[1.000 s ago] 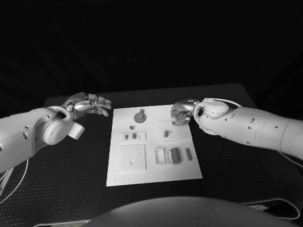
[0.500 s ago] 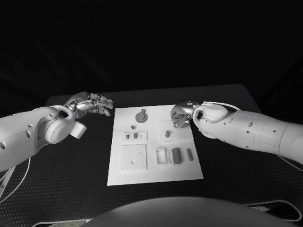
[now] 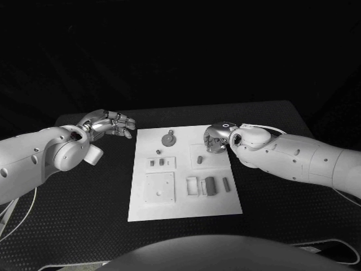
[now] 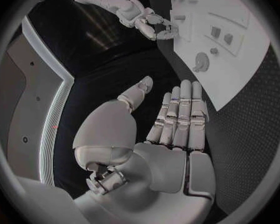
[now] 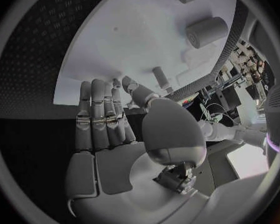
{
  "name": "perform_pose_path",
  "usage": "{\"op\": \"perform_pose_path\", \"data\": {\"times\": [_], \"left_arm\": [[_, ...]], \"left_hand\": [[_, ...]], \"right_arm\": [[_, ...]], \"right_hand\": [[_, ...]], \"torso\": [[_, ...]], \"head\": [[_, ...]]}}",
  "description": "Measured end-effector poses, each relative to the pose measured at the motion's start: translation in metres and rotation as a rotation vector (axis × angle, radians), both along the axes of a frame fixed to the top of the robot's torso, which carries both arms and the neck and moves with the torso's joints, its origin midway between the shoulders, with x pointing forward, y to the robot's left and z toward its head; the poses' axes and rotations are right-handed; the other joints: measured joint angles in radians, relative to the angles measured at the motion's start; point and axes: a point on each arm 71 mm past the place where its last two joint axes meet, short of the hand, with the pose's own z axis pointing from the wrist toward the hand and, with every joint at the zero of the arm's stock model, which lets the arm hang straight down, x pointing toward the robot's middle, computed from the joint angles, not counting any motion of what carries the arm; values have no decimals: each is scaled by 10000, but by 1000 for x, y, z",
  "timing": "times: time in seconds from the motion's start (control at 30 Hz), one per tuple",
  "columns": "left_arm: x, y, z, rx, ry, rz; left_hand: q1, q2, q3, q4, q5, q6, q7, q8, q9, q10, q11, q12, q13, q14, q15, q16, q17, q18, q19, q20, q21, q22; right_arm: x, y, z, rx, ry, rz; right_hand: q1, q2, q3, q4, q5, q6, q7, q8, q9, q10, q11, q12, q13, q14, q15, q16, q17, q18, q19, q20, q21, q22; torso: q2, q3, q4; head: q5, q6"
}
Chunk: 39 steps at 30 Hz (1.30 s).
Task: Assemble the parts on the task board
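Over the far right corner of the white rectangular task board (image 3: 184, 172), the right silver hand (image 3: 215, 137) has crept slightly inward over the last second, fingers loosely extended and holding nothing; I judge it is closing on a part. The small grey parts (image 3: 209, 186) lie untouched nearer the board's middle and near edge. The left silver hand (image 3: 109, 123) stays off the board's far left corner, flat, fingers together and empty. Nothing blocks the reach.

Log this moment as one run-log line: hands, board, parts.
left hand: open, over table beside task board | right hand: open, above board's far right corner | parts: on board, none held
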Motion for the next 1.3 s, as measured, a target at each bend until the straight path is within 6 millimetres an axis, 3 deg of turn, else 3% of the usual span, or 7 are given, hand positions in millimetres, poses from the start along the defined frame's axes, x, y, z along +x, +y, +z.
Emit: {"op": "perform_pose_path", "data": {"times": [0.3, 0.53, 0.67, 0.8, 0.9, 1.3], "left_arm": [[0, 1, 0, 30, 14, 3], [0, 2, 0, 57, 13, 13], [0, 2, 0, 65, 13, 8], [0, 2, 0, 73, 12, 5], [0, 2, 0, 78, 12, 3], [0, 2, 0, 94, 11, 0]], "left_hand": [[0, 0, -27, -28, 0, 0, 0, 0, -1, 0, 0, 0, -10, 0, 0, -34, 12, -4, 0, 0, 0, -21], [0, 0, -27, -28, 0, 0, 0, 0, -1, 0, 0, 0, -12, 0, 0, -34, 22, -6, 0, 0, 0, -34], [0, 0, -27, -27, 0, 0, 0, 0, -1, 0, 0, 0, -20, 0, 1, -72, 22, -8, -1, 0, 0, -40], [0, 0, -27, -28, 0, 0, 0, 0, -1, 1, -1, 0, -20, 0, 1, -72, 31, -11, 0, 0, 0, -49], [0, 0, -27, -27, 0, 0, 0, 0, -2, 1, -1, 0, -19, 0, 1, -72, 32, -12, -1, 0, 0, -48], [0, 0, -27, -28, 0, 0, 0, 0, -2, -36, 36, 0, -18, 0, 1, -72, 42, -60, -1, 0, 0, -58]], "right_arm": [[-1, 1, -1, -154, -196, 100], [-3, 1, -2, -284, -421, 173], [-4, 1, -3, -340, -552, 220], [-5, 2, -4, -378, -629, 270], [-5, 2, -4, -415, -663, 295], [-6, 2, -4, -421, -763, 299]], "right_hand": [[90, 173, 28, -28, 0, 1, -1, -42, -43, 280, -99, 19, -45, 113, -112, 51, 0, 1, 140, -81, 56, -1], [449, 103, 82, -28, 0, 2, -2, -41, -62, 629, -228, 129, -54, 304, -234, 117, 39, -1, 334, -154, 116, -1], [613, 188, 130, -35, 0, 207, -88, -23, -62, 883, -335, 201, -59, 486, -339, 197, 75, 0, 493, -205, 185, -1], [850, -48, 1171, 67, -1, 463, -161, 58, -73, 1202, -413, 245, -59, 720, -425, 234, 78, 0, 768, -231, 233, -2], [720, -176, 1480, 40, -1, 600, -234, 145, -71, 1401, -470, 287, -63, 816, -494, 234, 83, 0, 841, -304, 293, -2], [547, -187, 1656, 28, -2, 794, -329, 228, -44, 1648, -570, 283, -56, 967, -573, 318, 136, 0, 1008, -353, 389, -2]], "torso": [[5, 12, 0], [7, 16, 2], [7, 17, 1], [7, 14, 2], [7, 13, 5], [8, 10, 7]], "head": [[-12, 0], [-18, -1], [-29, -1], [-31, -1], [-31, -1], [-27, -1]]}}
